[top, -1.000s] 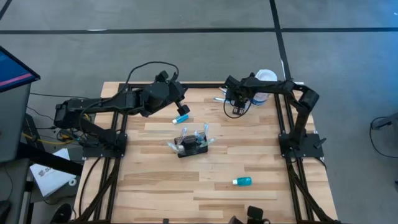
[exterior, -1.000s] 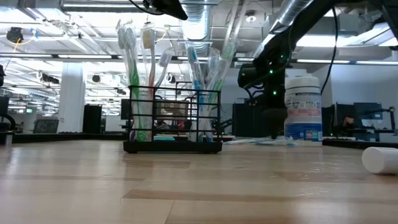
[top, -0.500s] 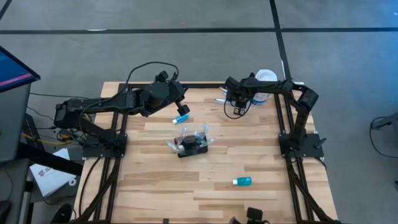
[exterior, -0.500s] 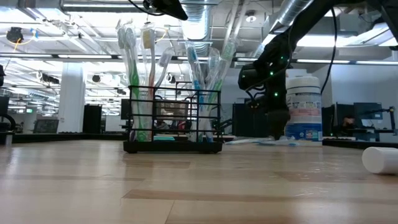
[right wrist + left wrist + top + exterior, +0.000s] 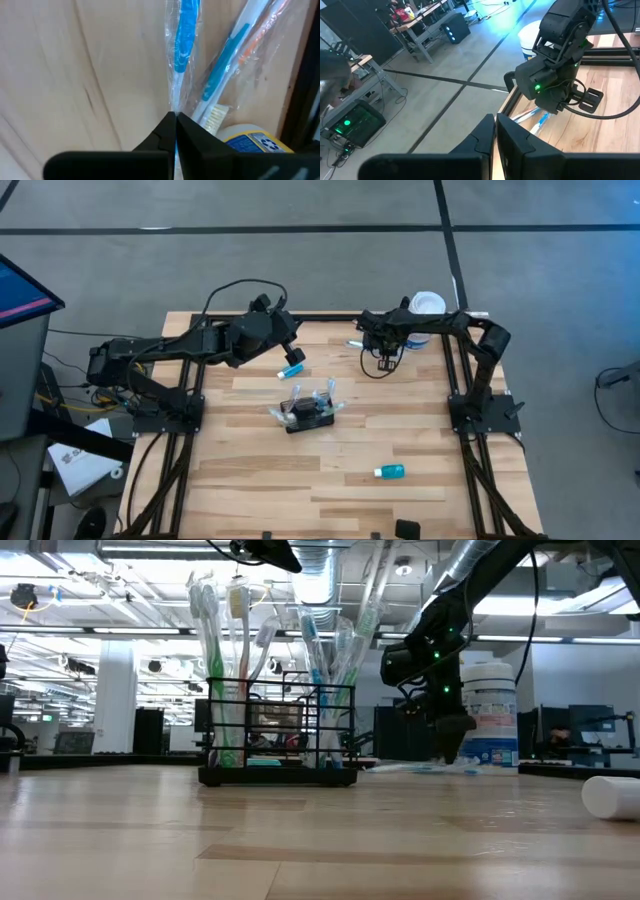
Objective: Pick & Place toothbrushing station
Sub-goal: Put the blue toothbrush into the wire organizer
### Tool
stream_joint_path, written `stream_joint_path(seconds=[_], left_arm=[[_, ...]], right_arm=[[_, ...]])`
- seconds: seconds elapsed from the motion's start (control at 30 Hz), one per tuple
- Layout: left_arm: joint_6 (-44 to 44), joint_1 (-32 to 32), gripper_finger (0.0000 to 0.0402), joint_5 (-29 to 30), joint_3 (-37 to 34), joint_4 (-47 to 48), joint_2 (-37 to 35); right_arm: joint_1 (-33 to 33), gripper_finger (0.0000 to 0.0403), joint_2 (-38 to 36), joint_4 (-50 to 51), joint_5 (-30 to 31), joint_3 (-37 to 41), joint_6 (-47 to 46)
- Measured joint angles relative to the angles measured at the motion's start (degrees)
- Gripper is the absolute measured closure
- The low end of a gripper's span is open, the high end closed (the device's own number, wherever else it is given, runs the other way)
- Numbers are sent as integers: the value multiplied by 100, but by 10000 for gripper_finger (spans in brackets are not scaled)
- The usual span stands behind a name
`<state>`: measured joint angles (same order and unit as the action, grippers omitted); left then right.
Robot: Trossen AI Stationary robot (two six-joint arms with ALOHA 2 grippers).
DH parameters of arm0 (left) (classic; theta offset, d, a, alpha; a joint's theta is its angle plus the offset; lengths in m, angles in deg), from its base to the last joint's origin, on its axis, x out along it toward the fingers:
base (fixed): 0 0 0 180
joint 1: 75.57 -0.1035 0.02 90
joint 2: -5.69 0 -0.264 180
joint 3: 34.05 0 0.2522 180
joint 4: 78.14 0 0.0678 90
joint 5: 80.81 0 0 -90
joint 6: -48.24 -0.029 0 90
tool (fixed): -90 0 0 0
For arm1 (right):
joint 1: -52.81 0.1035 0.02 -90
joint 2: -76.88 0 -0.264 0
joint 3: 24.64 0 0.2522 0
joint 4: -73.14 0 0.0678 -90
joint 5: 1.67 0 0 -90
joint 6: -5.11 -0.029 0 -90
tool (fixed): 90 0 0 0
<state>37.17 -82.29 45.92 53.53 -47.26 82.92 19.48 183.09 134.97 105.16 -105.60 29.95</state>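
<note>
The toothbrushing station (image 5: 309, 413), a small black wire-mesh holder packed with upright toothbrushes, stands on the wooden table (image 5: 250, 470) near its middle, touched by neither arm. In the low view it sits flat on the boards with its brushes (image 5: 215, 620) fanning upward.

The right gripper (image 5: 385, 358) is down at the far side of the table, well apart from the station and beyond it toward the right. Its fingers are pressed together (the right wrist view shows the two dark tips meeting with no gap) and pinch the edge of a clear wrapper holding a blue toothbrush (image 5: 182, 35). More wrapped toothbrushes (image 5: 235, 45) lie just beside it on the wood, and the white round canister (image 5: 489, 715) stands close behind them at the table's far right corner.

The left gripper (image 5: 284, 332) waits in the air over the far left part of the table, its fingers closed against each other in the left wrist view, with nothing between them. A small blue-and-white tube (image 5: 291, 369) lies between it and the station, and another blue tube (image 5: 390, 471) lies nearer the front edge
</note>
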Motion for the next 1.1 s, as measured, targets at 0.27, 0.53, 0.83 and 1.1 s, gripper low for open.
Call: stream_joint_path(seconds=[0.27, 0.53, 0.83, 1.1], left_arm=[[0, 0, 389, 15, 2, 0, 2], [0, 0, 389, 13, 2, -2, 2], [0, 0, 389, 7, 1, -4, 2], [0, 0, 389, 6, 2, -12, 2]], right_arm=[[326, 403, -68, 45, 517, -6, -39], [716, 403, -517, 247, 1375, -120, -92], [1233, 403, -1417, 360, 2173, -120, -154], [1982, 403, -1854, 629, 3226, -122, -190]])
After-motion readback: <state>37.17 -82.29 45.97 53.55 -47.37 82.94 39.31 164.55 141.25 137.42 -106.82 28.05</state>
